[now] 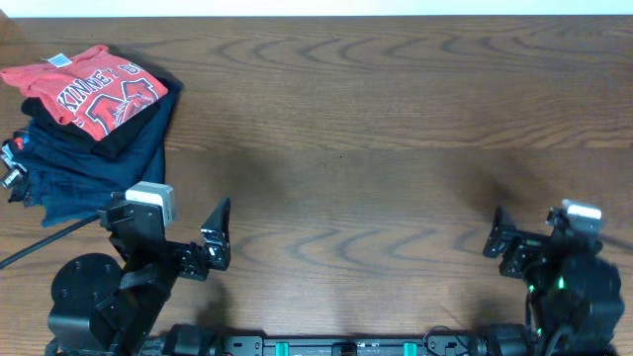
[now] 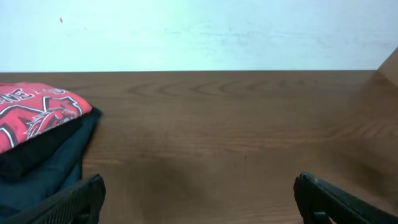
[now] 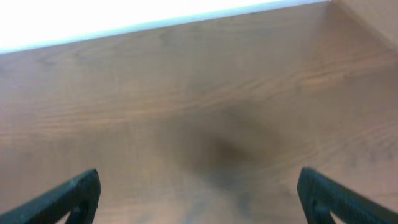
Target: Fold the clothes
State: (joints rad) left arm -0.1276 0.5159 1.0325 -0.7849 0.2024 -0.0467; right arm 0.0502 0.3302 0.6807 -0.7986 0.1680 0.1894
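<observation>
Just hovering over the brown wood table (image 1: 376, 129), spreading left gripper (image 2: 199, 190) and right gripper (image 3: 199, 183) wide, gripping nothing, facing a red T-shirt (image 1: 94, 89) on dark clothes (image 1: 89, 173), white wall (image 2: 199, 31) behind.

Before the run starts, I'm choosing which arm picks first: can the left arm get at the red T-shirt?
Probably yes. The red T-shirt lies uncovered atop the dark folded garments on that arm's side; the left gripper is open, with nothing between them.

"KINNEY" is read in white block lettering on the coral-red T-shirt (image 1: 94, 89), far left; remaining print is not made out.
</observation>
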